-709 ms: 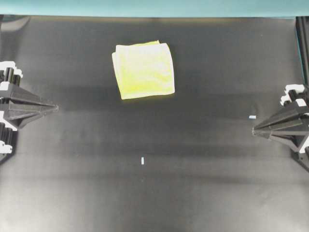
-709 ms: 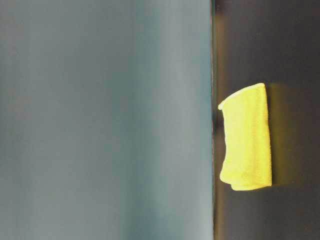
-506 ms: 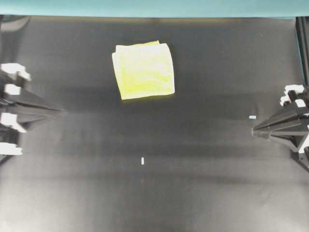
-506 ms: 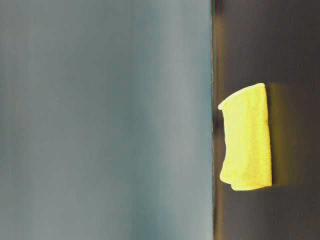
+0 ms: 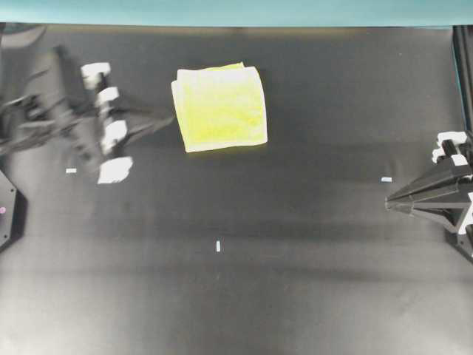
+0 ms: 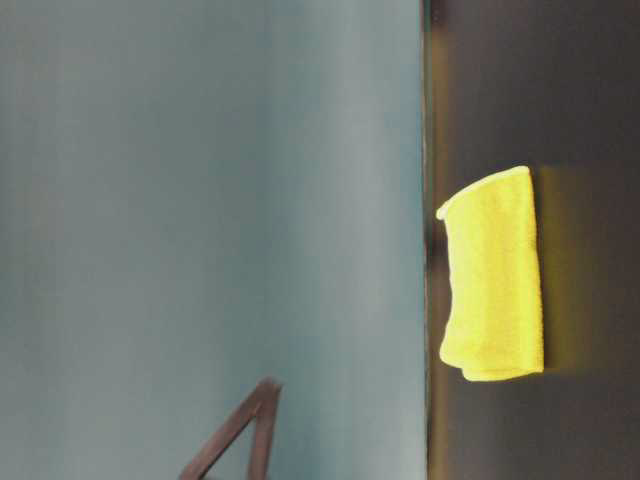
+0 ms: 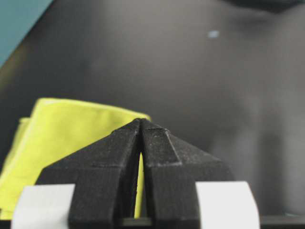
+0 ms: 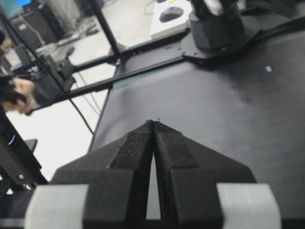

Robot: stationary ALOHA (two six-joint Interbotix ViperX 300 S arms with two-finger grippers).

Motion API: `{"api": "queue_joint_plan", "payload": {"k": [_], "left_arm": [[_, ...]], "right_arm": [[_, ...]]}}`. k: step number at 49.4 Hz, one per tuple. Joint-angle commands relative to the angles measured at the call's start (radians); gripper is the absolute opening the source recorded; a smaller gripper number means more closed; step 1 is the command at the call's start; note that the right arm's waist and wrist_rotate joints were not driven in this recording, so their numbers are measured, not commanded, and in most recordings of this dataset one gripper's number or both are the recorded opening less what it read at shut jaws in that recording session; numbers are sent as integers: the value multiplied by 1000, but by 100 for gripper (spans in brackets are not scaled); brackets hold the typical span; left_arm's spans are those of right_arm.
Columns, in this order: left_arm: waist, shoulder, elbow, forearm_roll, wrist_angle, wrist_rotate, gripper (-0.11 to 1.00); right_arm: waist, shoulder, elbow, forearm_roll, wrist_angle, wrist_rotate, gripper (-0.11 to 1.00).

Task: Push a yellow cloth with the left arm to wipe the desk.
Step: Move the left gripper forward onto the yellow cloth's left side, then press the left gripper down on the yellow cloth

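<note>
The yellow cloth (image 5: 220,106) lies folded and flat on the black desk (image 5: 295,244), toward the far middle. It also shows in the table-level view (image 6: 493,275) and in the left wrist view (image 7: 62,138). My left gripper (image 5: 171,116) is shut and empty; it is motion-blurred, and its tip is just left of the cloth's left edge, whether touching I cannot tell. In the left wrist view the gripper (image 7: 141,121) points at the cloth's near corner. My right gripper (image 5: 389,201) is shut and empty at the desk's right edge, far from the cloth.
A teal strip (image 5: 236,11) runs along the desk's far edge. Small white tape marks lie at the middle front (image 5: 218,246), at the right (image 5: 386,180) and at the left (image 5: 71,171). Black frame posts (image 8: 105,26) stand beyond the desk.
My left arm has swung from the desk's left edge up and to the right, to the cloth's left side. The cloth and the right arm have not moved.
</note>
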Motion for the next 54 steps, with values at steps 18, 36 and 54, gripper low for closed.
{"api": "queue_joint_plan", "payload": {"k": [18,36,54], "left_arm": [[124,488,-270,3,-34,3,85],[150,676,-344,3,-35,11,85],[143,676,-268,3,-32,3,85]], "right_arm": [[0,5,-5,2,2,0,-1],[0,5,-5,2,-6,0,-1],[0,5,-5,2,0,0,-1]]}}
